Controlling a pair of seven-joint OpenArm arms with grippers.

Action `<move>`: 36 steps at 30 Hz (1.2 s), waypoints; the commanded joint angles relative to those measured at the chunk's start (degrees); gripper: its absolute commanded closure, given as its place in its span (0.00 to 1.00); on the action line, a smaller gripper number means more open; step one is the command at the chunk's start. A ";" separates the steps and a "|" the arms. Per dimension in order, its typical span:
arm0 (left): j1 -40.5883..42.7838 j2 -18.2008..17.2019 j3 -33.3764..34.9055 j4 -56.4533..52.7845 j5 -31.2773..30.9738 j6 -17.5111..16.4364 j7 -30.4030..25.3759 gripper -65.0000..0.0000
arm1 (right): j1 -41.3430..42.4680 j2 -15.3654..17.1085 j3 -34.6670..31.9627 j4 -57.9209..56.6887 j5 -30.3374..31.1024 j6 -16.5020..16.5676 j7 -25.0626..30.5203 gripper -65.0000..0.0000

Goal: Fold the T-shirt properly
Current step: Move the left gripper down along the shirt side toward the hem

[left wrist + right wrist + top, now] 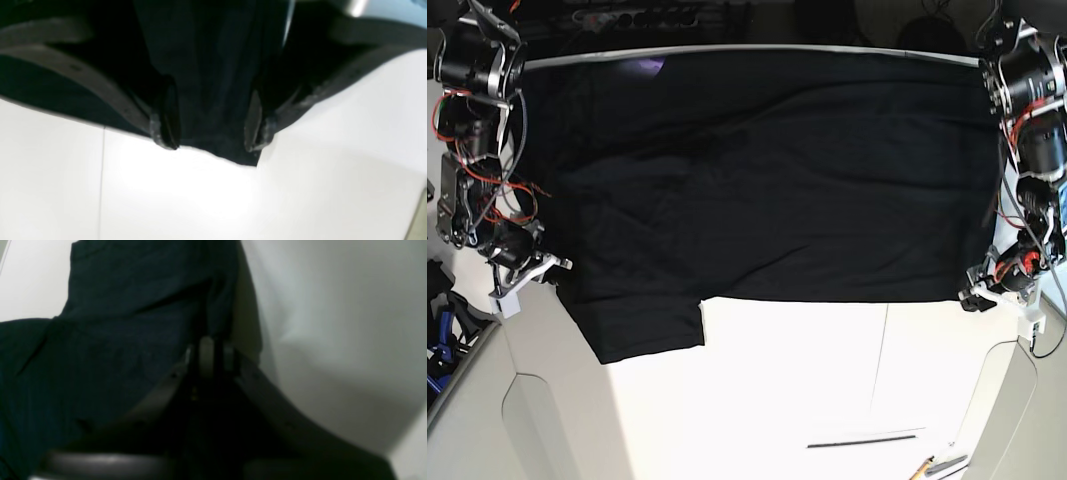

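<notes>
A: Where is the T-shirt (767, 180)?
B: Spread across the white table (827, 380); right gripper (206, 355) pinches its edge, keeping it taut.
A: Left gripper (211, 133)?
B: Fingers spread, straddling the hem unclamped.

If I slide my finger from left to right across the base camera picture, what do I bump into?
Right arm with its pincer → black T-shirt spread over the white table → left arm with its pincer.
</notes>
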 commanded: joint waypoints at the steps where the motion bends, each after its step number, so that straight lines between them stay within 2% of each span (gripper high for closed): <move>1: -3.02 -1.09 -0.11 -1.53 0.33 -0.17 -2.01 0.47 | 0.74 0.61 -0.07 0.39 -1.27 -0.46 -1.01 1.00; 4: -6.19 -1.07 -0.11 -7.19 2.91 -0.17 -4.50 0.47 | 0.72 0.61 -0.07 0.39 -1.27 -0.46 -1.01 1.00; 8: -7.30 -0.94 0.31 -10.88 3.43 -0.15 -5.40 0.47 | 0.74 0.61 -0.09 0.39 -1.27 -0.46 -1.01 1.00; 11: -7.10 -0.74 0.96 -11.15 6.08 -0.11 -6.14 0.47 | 0.74 0.61 -0.07 0.39 -1.27 -0.46 -1.01 1.00; 18: -7.17 -2.47 1.18 -11.08 6.21 -0.09 -9.05 0.47 | 0.72 0.63 -0.07 0.39 -1.27 -0.48 -1.03 1.00; 21: -7.15 -2.86 1.16 -11.10 6.73 2.19 -9.20 0.47 | 0.72 0.61 -0.07 0.39 -1.25 -0.48 -0.98 1.00; 24: -7.13 -2.80 1.18 -11.10 8.35 2.84 -9.79 0.47 | 0.72 0.61 -0.07 0.39 -1.25 -0.48 -1.01 1.00; 36: -6.80 -1.51 1.18 -13.79 8.31 2.84 -10.40 0.47 | 0.72 0.61 -0.07 0.39 -1.03 -0.48 -0.98 1.00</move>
